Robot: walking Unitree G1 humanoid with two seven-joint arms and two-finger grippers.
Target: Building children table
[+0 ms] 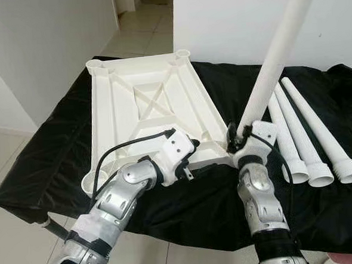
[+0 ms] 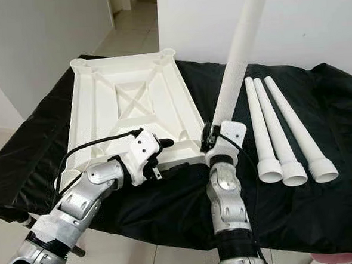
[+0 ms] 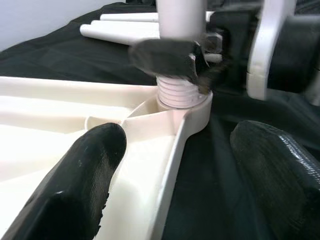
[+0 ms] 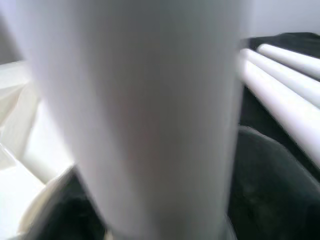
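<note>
Right gripper (image 1: 237, 137) is clamping a white table leg (image 1: 273, 60) near its lower end, standing it nearly upright with the threaded end entering the near right corner socket (image 3: 192, 105) of the upside-down tabletop (image 1: 144, 104) on the black cloth (image 1: 46, 158). Left gripper (image 3: 175, 175) is sitting open, fingers straddling the tabletop's near edge beside that socket. Three spare legs (image 1: 307, 130) are lying to the right. To thread cleanly, the leg likely needs to be square to the socket, the top braced, then turned without forcing.
</note>
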